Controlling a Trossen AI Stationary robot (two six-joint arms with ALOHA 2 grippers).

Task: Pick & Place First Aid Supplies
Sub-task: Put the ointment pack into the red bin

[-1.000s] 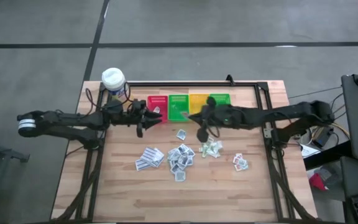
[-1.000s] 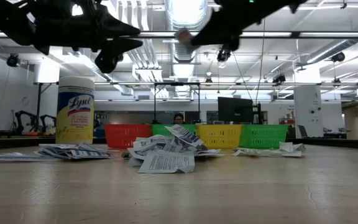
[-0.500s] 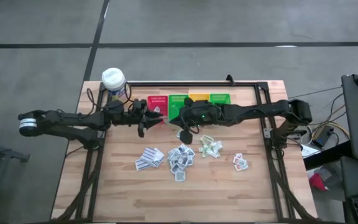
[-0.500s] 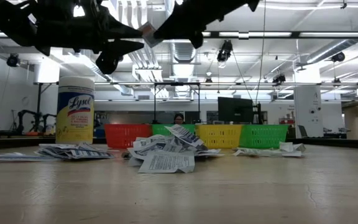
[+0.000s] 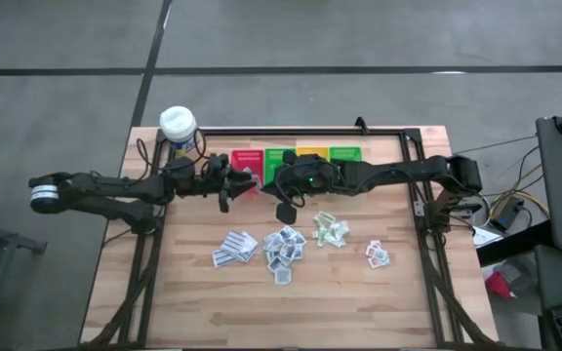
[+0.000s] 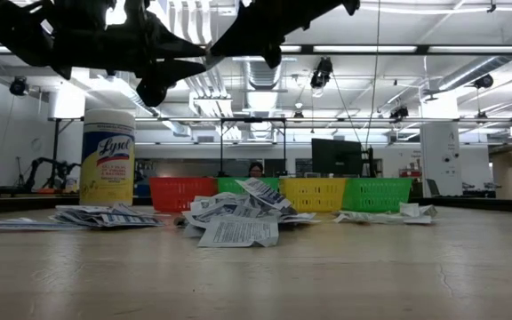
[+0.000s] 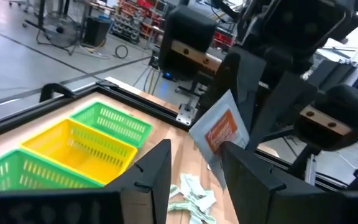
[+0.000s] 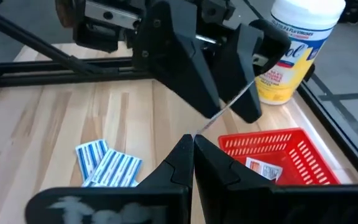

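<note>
Nearest, the loose first aid supplies (image 5: 281,244) lie scattered mid-table (image 5: 359,302). Farther back, above the red bin (image 8: 303,155), one sachet (image 7: 219,132) with orange print hangs in the air. The right gripper (image 8: 192,146) pinches its lower edge with jaws fully closed. The left gripper (image 7: 194,152) stands with jaws parted to either side of it, seemingly not yet touching. The sachet looks featherlight, thin and floppy, with slick foil. It is best pinched flat across its faces, well in from the edge.

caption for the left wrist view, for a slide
Right gripper holds an orange-printed sachet between the open left gripper's fingers, above the bins.
</note>
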